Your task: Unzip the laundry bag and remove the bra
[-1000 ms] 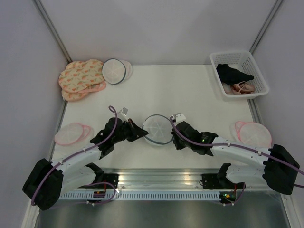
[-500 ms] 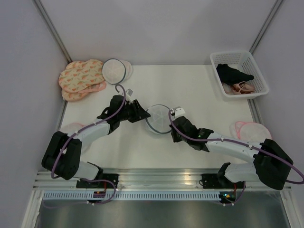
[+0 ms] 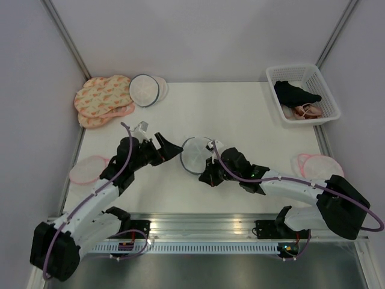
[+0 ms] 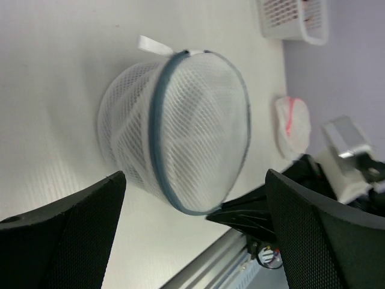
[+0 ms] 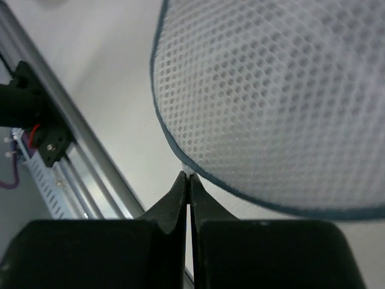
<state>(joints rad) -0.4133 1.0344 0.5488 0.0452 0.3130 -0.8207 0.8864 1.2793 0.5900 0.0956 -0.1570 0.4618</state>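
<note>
The laundry bag is a white mesh drum with a grey rim, tipped on its side at the table's middle. Nothing dark shows through its mesh. My left gripper stands open just left of the bag, and its black fingers flank the bag without touching it. At the bag's near edge, my right gripper is shut on a small white tab of the grey rim. The black bra lies in the white basket at the back right.
A pink-beige garment shares the basket. Pink round mesh bags lie at the left edge and right edge. Patterned pink bags and a flat white round bag sit back left. A metal rail runs along the near edge.
My left gripper has opened and drawn back a little from the bag. The bag has tipped up, with the right gripper staying shut at its rim.
</note>
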